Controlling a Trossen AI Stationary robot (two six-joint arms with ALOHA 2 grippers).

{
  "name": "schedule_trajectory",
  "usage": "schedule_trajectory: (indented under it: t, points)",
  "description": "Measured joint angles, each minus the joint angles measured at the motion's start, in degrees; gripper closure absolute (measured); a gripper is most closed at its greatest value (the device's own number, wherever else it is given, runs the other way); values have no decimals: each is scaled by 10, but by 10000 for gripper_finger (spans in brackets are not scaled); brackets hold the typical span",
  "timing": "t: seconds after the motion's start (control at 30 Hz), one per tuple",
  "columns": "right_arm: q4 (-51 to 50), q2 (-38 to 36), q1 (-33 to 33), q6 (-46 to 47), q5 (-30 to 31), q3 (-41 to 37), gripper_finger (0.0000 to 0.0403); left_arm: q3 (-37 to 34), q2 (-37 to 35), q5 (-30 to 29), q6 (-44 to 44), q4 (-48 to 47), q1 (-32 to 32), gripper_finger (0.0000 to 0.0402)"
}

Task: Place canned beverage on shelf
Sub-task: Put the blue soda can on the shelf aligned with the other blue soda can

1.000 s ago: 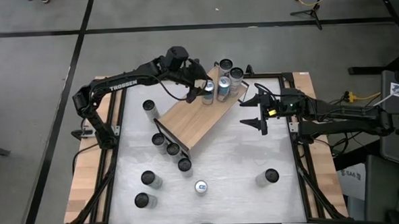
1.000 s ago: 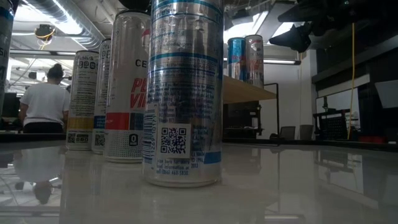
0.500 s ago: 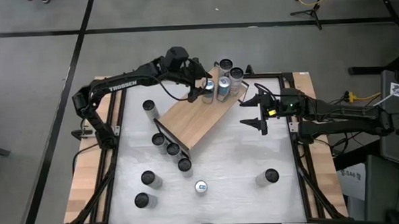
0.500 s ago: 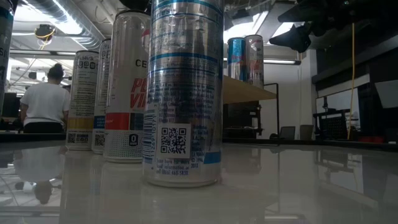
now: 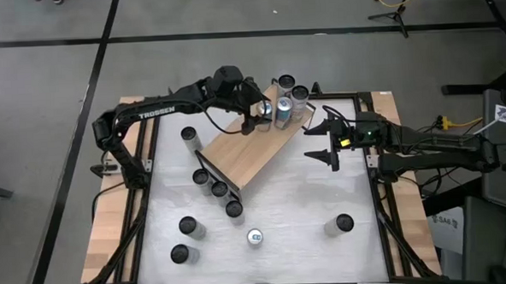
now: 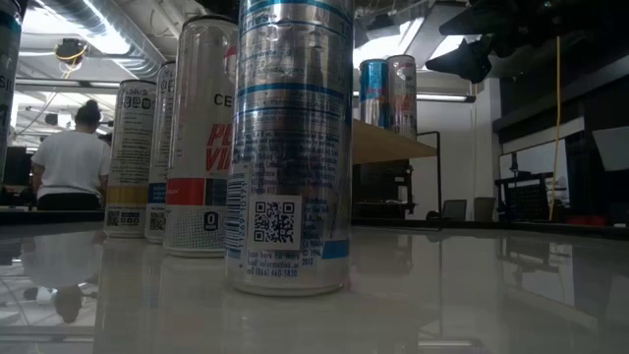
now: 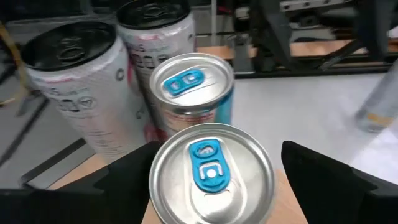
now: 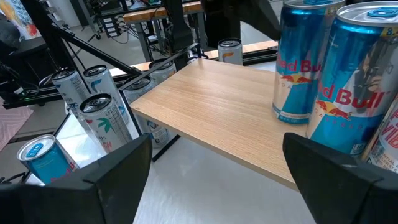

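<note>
Looking down from above, the left tool (image 5: 254, 118) sits over the far end of the shelf (image 5: 252, 151), its fingers spread on either side of a blue-tabbed can (image 5: 264, 110) that stands on the board. That overhead view cannot settle whether the fingers touch the can; the left wrist view shows the same can (image 7: 211, 171) between two dark fingers (image 7: 134, 171) with a gap on the right side only, so nothing is pinched. Just beyond it stand a second blue-tabbed can (image 7: 194, 93) and two white cans (image 7: 74, 81) close together.

Off the shelf's end, the right tool (image 5: 328, 143) hovers over the white counter (image 5: 307, 208), fingers spread and empty. Its wrist camera shows what the overhead hides: the two blue cans (image 8: 348, 87) carry red lettering and stand upright on the wooden board (image 8: 217, 106), with more cans (image 8: 102, 118) on the counter near the far side.

From counter height, a tall silver can (image 6: 290, 147) fills the frame, the shelf edge (image 6: 393, 143) shows behind it, and a person in a white shirt (image 6: 69, 162) stands in the room beyond.
</note>
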Motion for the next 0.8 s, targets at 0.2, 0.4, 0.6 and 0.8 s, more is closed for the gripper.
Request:
schedule_trajectory:
  t: [0.2,0.4,0.6,0.8]
  points:
    - [0,0,0,0,0,0,47,0,0,-115,0,0,-26,73]
    - [0,0,0,0,0,0,47,0,0,-158,-19,-9,-43,73]
    - [0,0,0,0,0,0,47,0,0,-175,-31,-15,-52,78]
    - [0,0,0,0,0,0,47,0,0,-192,-31,-15,-54,110]
